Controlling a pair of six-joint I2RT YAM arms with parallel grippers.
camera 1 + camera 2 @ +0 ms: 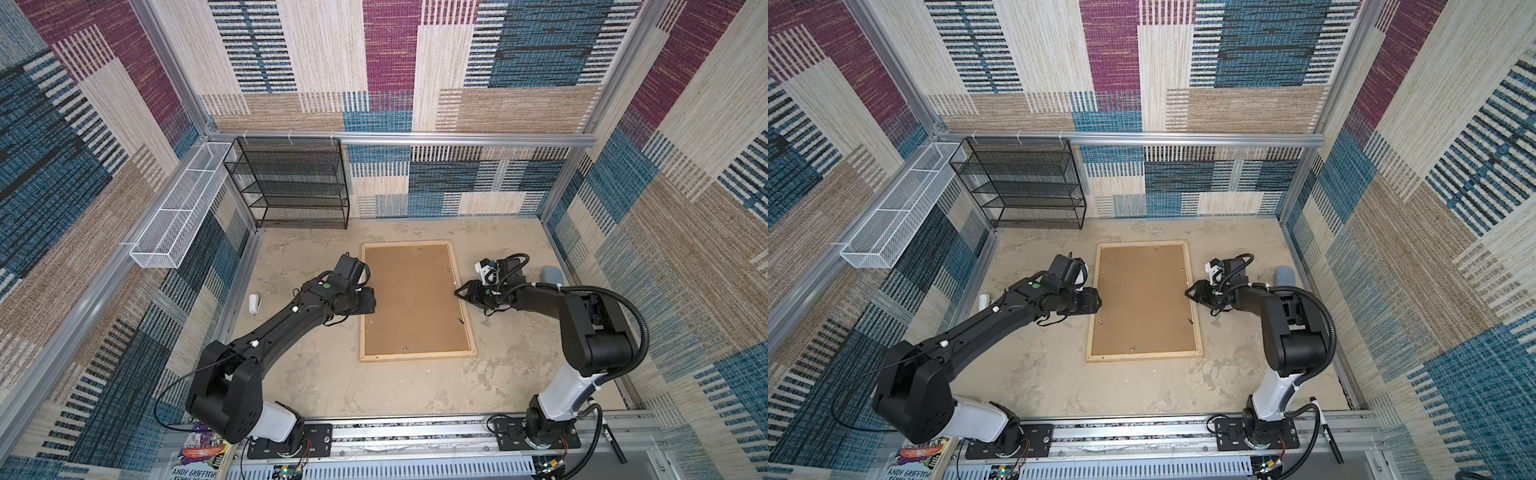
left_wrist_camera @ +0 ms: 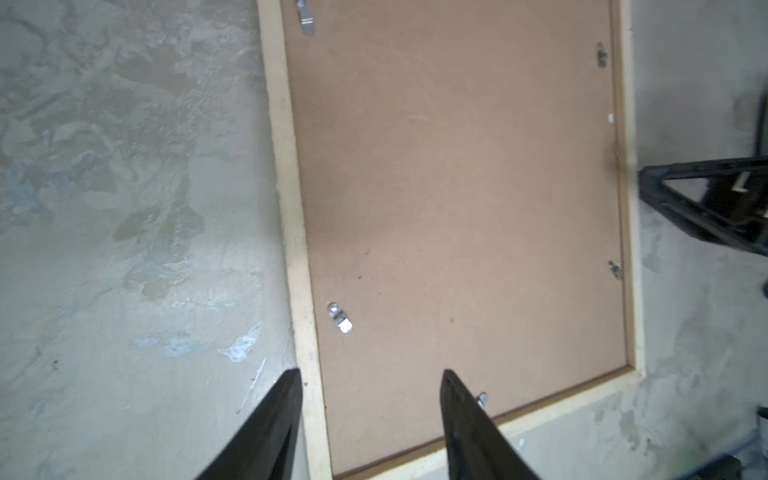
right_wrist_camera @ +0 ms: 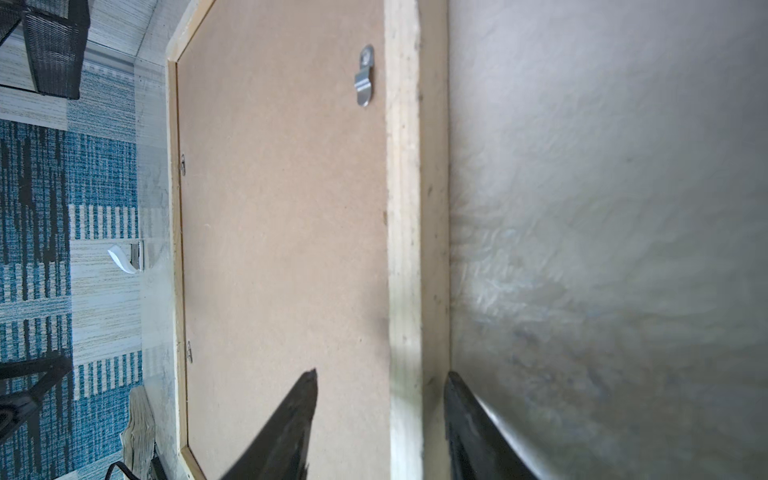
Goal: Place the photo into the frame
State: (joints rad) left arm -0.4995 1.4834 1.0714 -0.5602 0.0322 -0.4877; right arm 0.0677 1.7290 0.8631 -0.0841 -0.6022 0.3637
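We see the pale-wood frame (image 1: 415, 357) lying flat, back up, mid-table (image 1: 316, 374), long rails running twelve to six, a brown backing board (image 1: 411, 299) seated inside among small metal clips (image 2: 340, 318).

mottled beige counter (image 1: 316, 374) lies free in front of the thin pale-wood frame (image 1: 417, 356); black wire-mesh shelf rack (image 1: 291, 183) blocks the far left corner.

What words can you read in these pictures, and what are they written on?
"ANDY GRIFFITHS": on the colourful book cover at the bottom edge in both top views.
A second line under it seems to start "TERRY", but the picture's edge cuts it off.
White print on the black pen: too small to read.
The frame and its brown backing board: no words.
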